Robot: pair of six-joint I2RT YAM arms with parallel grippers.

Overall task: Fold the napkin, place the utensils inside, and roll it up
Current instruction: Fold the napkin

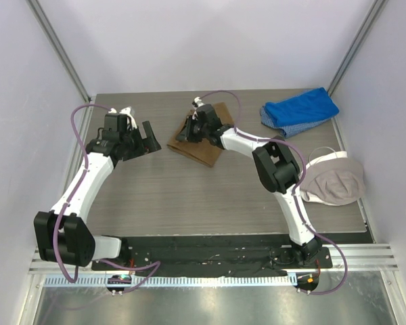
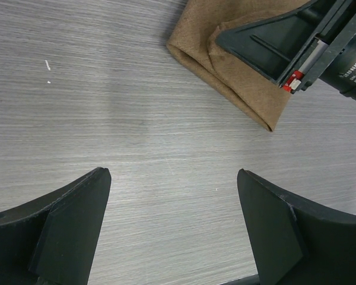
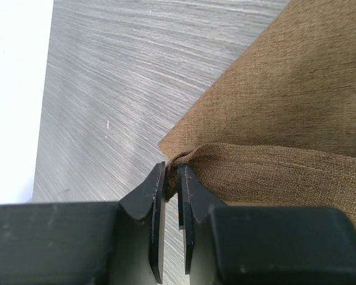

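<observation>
Tabletop [image 1: 189, 196] of grey woodgrain, pale walls [image 1: 189, 40], napkin [image 1: 197, 152] pinched in right tool [image 3: 172, 172]

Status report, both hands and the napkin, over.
Left hand open, empty. Right hand shut on napkin edge. Spoon not seen. Blue cloth well aside.

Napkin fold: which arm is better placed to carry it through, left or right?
Right. The right gripper is shut on a corner of the napkin, fabric pinched in its jaws. The left gripper hangs open over the table beside the napkin, holding nothing.
</observation>
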